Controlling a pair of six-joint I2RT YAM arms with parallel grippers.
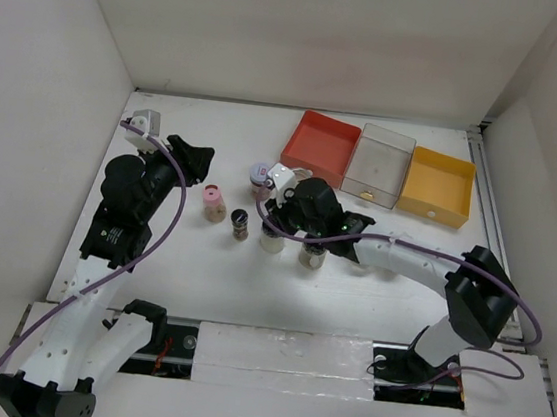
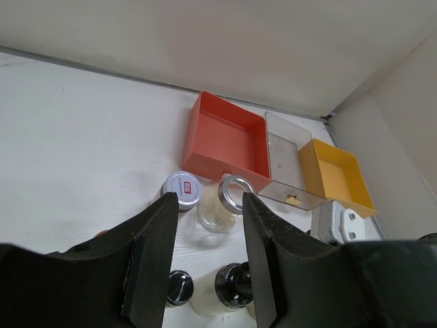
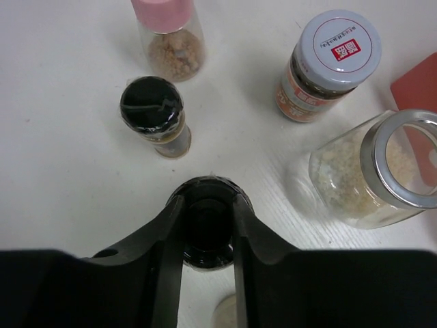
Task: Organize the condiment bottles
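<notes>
1. Reference: red tray; the condiment bottles stand grouped on its near side, none inside
2. Left gripper: far left of the red tray, jaws parted, empty
3. Right gripper: near the red tray's front, clamped on the black-capped bottle, which stands upright with its cap between the fingers; step judged: pick-up
4. Next move: lift straight, clearing the glass jar between bottle and red tray

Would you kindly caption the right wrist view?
Right fingers grip a black-capped bottle, facing a pink-capped bottle, white-lidded jar and glass jar.
</notes>
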